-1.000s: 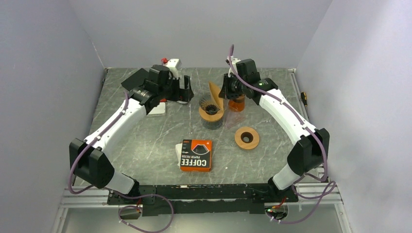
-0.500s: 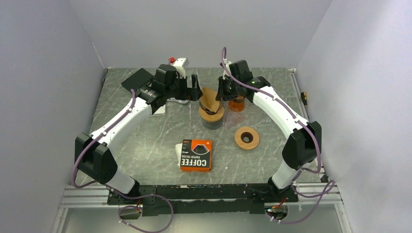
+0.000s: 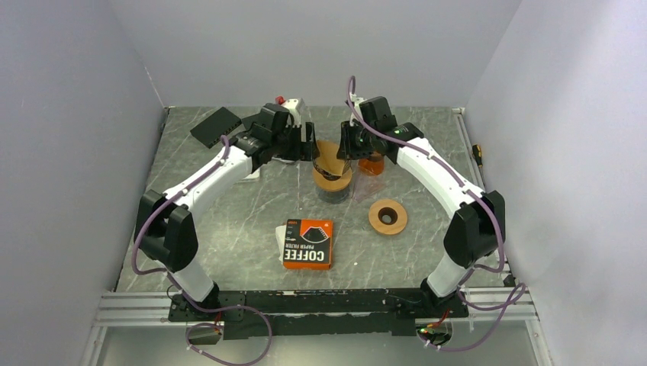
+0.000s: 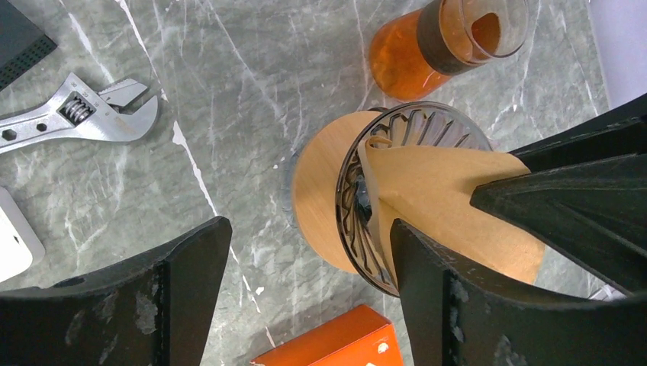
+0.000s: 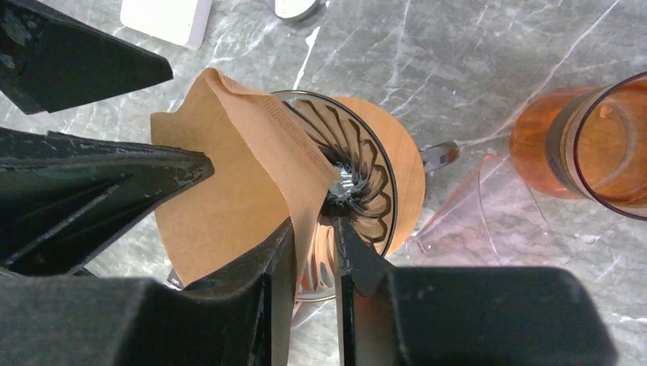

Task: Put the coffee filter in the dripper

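Note:
The brown paper coffee filter (image 3: 328,155) stands tilted in the ribbed glass dripper (image 3: 333,177), its tip down in the cone and its upper part leaning out to the left. In the right wrist view the filter (image 5: 229,175) has its edge between my right gripper's (image 5: 314,221) fingers, which stand a narrow gap apart; the paper lies against the left finger only. The dripper (image 5: 358,175) has a wooden collar. My left gripper (image 4: 309,229) is open wide beside the dripper (image 4: 366,221), one finger lying against the outer face of the filter (image 4: 450,206).
A glass jar of amber liquid (image 3: 371,162) stands just right of the dripper, with a clear cup (image 5: 481,221) lying beside it. A wooden ring (image 3: 387,216) and an orange filter box (image 3: 308,244) lie nearer. A wrench (image 4: 76,118) and a black box (image 3: 216,126) are at the left.
My right gripper brought the filter from above down into the dripper, and a narrow gap now shows between its fingers. My left arm moved right until its open fingers reached the filter and dripper.

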Tool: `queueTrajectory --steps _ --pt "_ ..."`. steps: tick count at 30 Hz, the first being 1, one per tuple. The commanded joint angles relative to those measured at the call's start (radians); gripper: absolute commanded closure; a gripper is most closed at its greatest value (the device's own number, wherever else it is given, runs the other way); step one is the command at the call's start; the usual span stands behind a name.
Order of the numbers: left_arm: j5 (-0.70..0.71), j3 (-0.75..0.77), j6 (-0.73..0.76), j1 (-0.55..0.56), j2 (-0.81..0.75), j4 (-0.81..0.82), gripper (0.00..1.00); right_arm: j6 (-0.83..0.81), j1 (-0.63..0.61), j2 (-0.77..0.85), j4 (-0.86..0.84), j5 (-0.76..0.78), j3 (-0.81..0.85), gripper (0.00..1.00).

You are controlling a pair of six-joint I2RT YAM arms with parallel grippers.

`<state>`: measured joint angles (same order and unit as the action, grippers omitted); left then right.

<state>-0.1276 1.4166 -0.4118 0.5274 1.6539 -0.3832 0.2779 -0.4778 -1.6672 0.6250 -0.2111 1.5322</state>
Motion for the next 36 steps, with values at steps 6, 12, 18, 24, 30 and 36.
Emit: queueTrajectory --steps 6,12,18,24,30,36 --pt "-0.020 0.058 -0.007 0.011 0.003 0.019 0.19 -0.029 -0.005 0.093 -0.112 0.078 -0.049 0.46" --pt "-0.016 0.066 0.009 0.016 0.009 0.006 0.19 -0.042 -0.006 0.082 -0.122 0.097 -0.051 0.30" --pt "-0.010 0.080 0.027 0.017 0.021 -0.006 0.18 -0.052 -0.007 0.026 -0.112 0.097 -0.016 0.20" --pt "0.016 0.090 0.032 0.017 0.033 -0.010 0.16 -0.077 -0.007 -0.039 -0.084 0.096 0.046 0.14" --pt "0.022 0.102 0.046 0.017 0.054 -0.021 0.16 -0.085 -0.007 -0.094 -0.053 0.099 0.096 0.19" --pt "0.036 0.115 0.044 0.017 0.077 -0.044 0.18 -0.086 -0.006 -0.124 -0.050 0.061 0.100 0.25"
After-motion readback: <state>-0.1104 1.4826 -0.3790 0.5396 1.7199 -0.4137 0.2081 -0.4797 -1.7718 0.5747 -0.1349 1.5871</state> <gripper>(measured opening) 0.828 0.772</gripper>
